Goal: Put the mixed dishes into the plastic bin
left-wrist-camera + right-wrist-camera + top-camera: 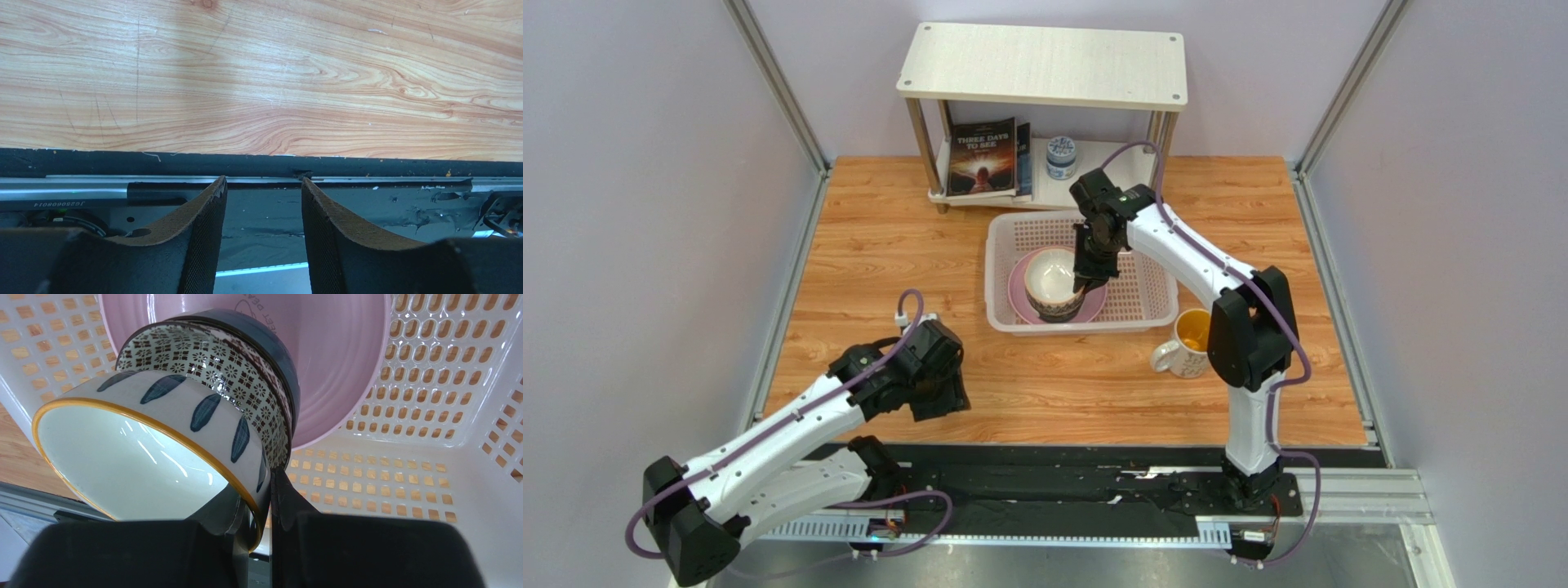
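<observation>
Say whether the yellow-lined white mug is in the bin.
Out: the white mug with yellow inside stands upright on the wooden table, beside the pale perforated plastic bin.

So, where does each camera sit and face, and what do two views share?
Top external: above, behind the bases, looking down on the table; left arm and right arm show.
Left wrist: faces the table's near edge; left tool, open and empty, shows.
Right wrist: looks into the plastic bin; right tool pinches the white bowl rim.
Shared: top and right wrist both show bin, bowl, pink plate.
</observation>
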Available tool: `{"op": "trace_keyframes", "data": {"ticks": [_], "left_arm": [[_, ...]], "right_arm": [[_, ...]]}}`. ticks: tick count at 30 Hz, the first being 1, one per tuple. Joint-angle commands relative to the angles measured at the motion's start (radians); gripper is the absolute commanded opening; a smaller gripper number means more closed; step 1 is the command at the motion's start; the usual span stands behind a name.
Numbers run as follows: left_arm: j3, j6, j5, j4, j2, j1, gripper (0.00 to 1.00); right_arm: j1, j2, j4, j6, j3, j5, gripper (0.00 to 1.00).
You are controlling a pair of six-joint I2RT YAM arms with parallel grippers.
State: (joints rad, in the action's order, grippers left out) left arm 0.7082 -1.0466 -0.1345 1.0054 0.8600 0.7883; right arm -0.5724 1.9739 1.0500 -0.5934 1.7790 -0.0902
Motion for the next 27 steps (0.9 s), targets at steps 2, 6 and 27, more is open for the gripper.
{"op": "trace_keyframes", "data": {"ticks": [2, 6, 27], "left_arm": [[-0.003, -0.006, 0.013, -0.010, -0.010, -0.004, 0.54], [-0.001, -0.004, 0.015, -0.010, -0.007, -0.004, 0.53], [0.060, 0.036, 0.019, -0.021, 0.046, -0.004, 0.54]], "right_arm": [[0.003, 0.017, -0.085, 0.003, 0.011, -0.014, 0.00], [0.006, 0.049, -0.076, 0.003, 0.028, -0.011, 0.00], [0.016, -0.204, -0.090, -0.052, -0.098, -0.039, 0.68]]}}
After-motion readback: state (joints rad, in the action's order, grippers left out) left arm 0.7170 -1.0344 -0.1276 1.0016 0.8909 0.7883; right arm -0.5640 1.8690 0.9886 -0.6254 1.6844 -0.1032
